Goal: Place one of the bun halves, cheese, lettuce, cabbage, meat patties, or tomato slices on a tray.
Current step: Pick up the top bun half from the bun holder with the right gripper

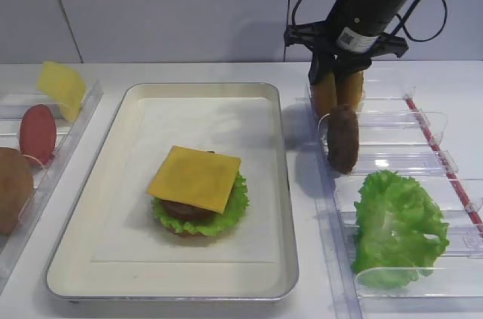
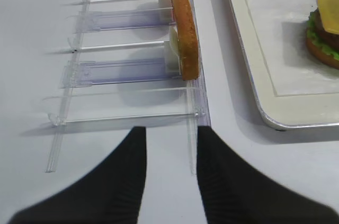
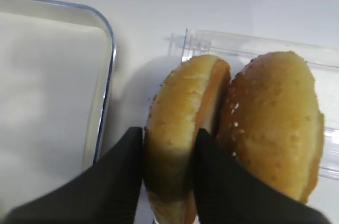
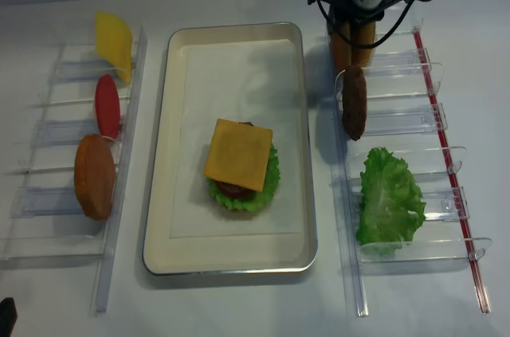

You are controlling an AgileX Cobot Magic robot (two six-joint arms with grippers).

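The right gripper (image 3: 168, 173) hung over the far slot of the right-hand clear rack (image 1: 423, 161), its jaws pressed against both faces of one upright bun half (image 3: 180, 139). A second bun half (image 3: 275, 123) stood just beside it, touching. In the next slot a meat patty (image 1: 343, 138) stood on edge, and lettuce (image 1: 396, 228) filled the near slots. On the paper-lined tray (image 1: 136, 259) sat a stack of bun, lettuce and patty topped by a cheese slice (image 1: 195, 177). The left gripper (image 2: 167, 173) hovered over the near end of the left rack (image 2: 122, 75), jaws apart and holding nothing.
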